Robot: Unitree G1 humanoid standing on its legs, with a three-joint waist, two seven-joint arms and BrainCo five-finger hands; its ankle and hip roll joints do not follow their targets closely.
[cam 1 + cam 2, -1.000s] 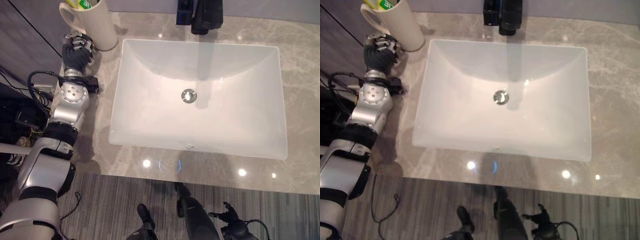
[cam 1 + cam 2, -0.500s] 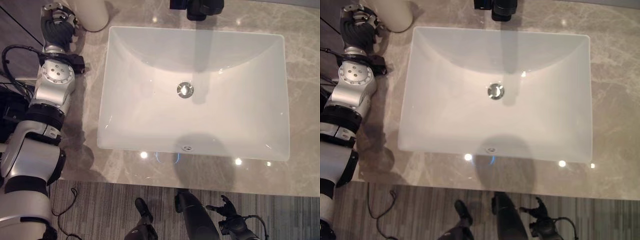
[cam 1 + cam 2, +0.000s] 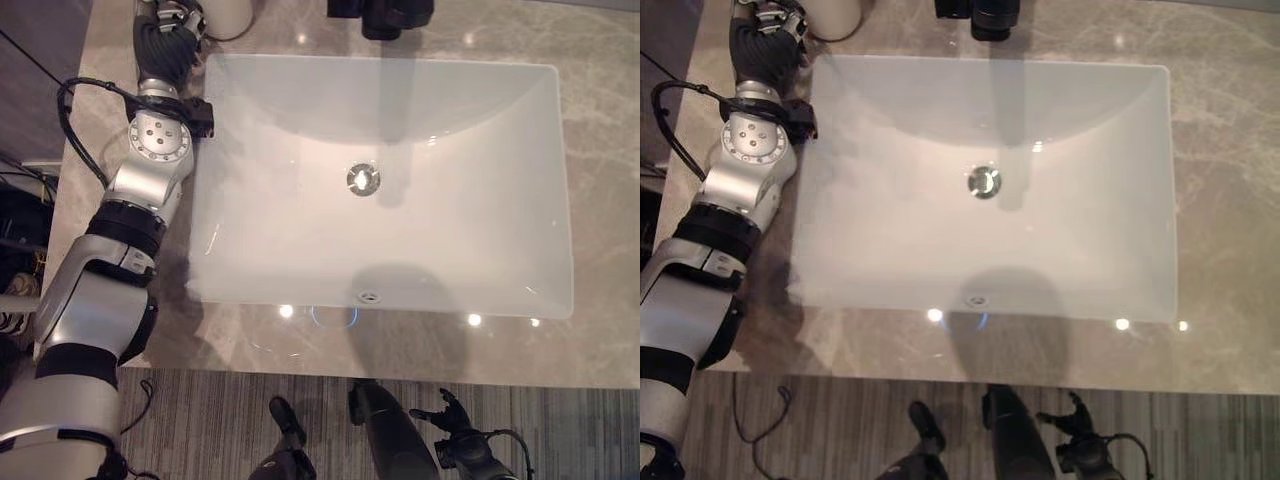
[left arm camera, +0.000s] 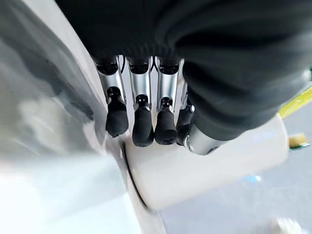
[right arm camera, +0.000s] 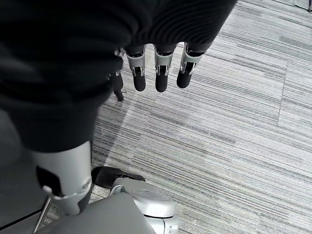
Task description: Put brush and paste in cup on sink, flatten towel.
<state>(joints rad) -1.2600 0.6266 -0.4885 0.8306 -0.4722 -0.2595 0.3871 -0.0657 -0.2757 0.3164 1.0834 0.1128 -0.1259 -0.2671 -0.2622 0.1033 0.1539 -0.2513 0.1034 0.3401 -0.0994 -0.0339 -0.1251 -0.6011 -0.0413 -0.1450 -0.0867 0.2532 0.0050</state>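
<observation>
A cream cup (image 3: 228, 10) stands on the grey marble counter (image 3: 120, 60) at the far left corner of the white sink (image 3: 300, 230). My left hand (image 3: 170, 35) reaches up along the counter and holds the cup. In the left wrist view its fingers (image 4: 143, 126) are closed, their dark tips against the cup's side (image 4: 209, 165). A yellow-green thing (image 4: 296, 100) sticks out at the cup's mouth. My right hand (image 3: 455, 440) hangs low over the floor, with its fingers (image 5: 161, 73) straight and holding nothing.
A black faucet (image 3: 382, 15) stands at the middle of the sink's far rim, above the drain (image 3: 362, 178). Bare counter runs along the right side (image 3: 605, 150) and the near edge (image 3: 420, 350). Striped grey carpet (image 5: 234, 136) lies below.
The whole picture has shifted, so the cup now sits at the top edge. My left hand and the cup stand closer to the sink's far left corner than before.
</observation>
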